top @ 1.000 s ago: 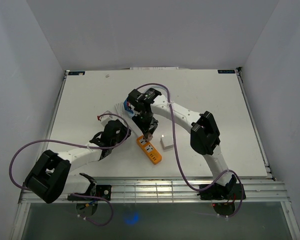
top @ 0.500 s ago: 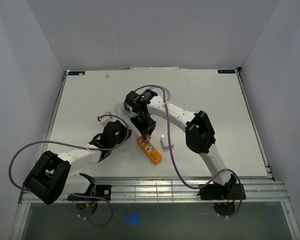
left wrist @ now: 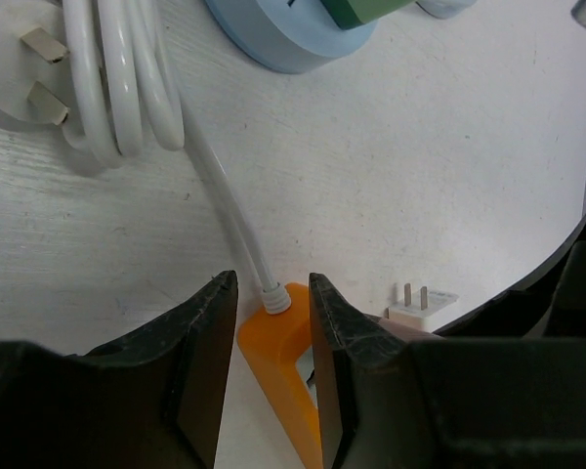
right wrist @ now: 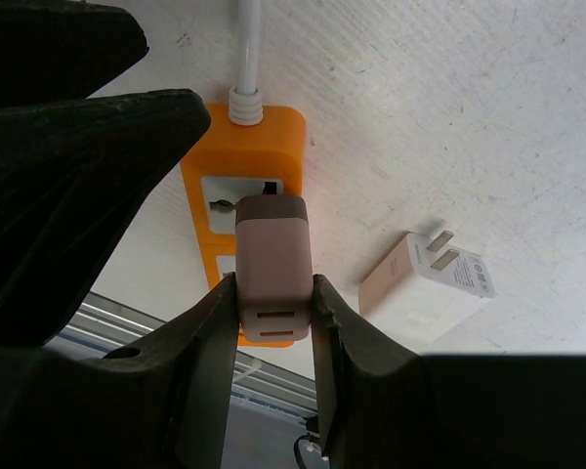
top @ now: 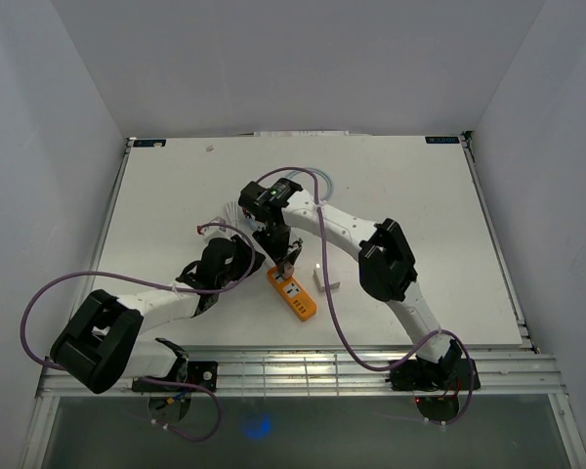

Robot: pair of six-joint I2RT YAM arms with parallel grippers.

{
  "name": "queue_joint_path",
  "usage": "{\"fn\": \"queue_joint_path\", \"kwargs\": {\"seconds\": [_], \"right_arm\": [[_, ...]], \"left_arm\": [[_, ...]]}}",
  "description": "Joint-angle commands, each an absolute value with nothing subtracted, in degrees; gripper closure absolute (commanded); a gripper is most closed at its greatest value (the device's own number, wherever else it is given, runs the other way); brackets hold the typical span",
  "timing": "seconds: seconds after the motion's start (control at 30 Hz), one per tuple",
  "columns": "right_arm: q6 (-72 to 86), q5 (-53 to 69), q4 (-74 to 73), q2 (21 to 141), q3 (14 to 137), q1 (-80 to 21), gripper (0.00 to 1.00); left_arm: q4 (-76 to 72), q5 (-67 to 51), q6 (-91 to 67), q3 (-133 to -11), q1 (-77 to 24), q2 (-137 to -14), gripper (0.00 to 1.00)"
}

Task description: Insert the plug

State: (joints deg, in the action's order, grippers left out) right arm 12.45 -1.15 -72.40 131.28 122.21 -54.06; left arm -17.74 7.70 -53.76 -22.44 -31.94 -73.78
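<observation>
An orange power strip [top: 293, 295] lies on the white table, its white cable leading away to the back left. My left gripper [top: 257, 266] straddles the strip's cable end [left wrist: 273, 327], with its jaws close against both sides. My right gripper [top: 286, 260] is shut on a pinkish-beige plug [right wrist: 273, 269] and holds it upright just above the strip's first socket [right wrist: 242, 200]. The plug's prongs are hidden beneath it. In the right wrist view the strip [right wrist: 200, 166] lies under the plug.
A white two-prong adapter [top: 322, 279] lies on its side just right of the strip; it also shows in the right wrist view [right wrist: 425, 278]. A coiled white cable [left wrist: 117, 88] with its own plug [left wrist: 15, 59] and a pale blue round object [left wrist: 283, 39] lie behind the strip.
My right gripper has lowered slightly with the plug, staying over the strip's near-cable end. The left gripper has moved slightly right, to the strip's cable end.
</observation>
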Motion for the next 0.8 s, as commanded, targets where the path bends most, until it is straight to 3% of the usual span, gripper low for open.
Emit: {"fn": "queue_joint_path", "kwargs": {"seconds": [0.0,0.2,0.77], "right_arm": [[14.0,-10.1,-74.9,134.2,115.9,-54.1,0.92],[14.4,-13.3,-74.9,133.3,110.9,-53.9,0.92],[15.0,-16.1,-74.9,139.7,112.4,-54.1,0.92]], "left_arm": [[-21.1,4.3,-52.4,-21.4,-32.1,-73.4,0.54],[-22.4,4.1,-52.6,-21.2,-33.1,-74.4,0.54],[-22.9,4.0,-51.4,-20.2,-33.2,-72.4,0.55]]}}
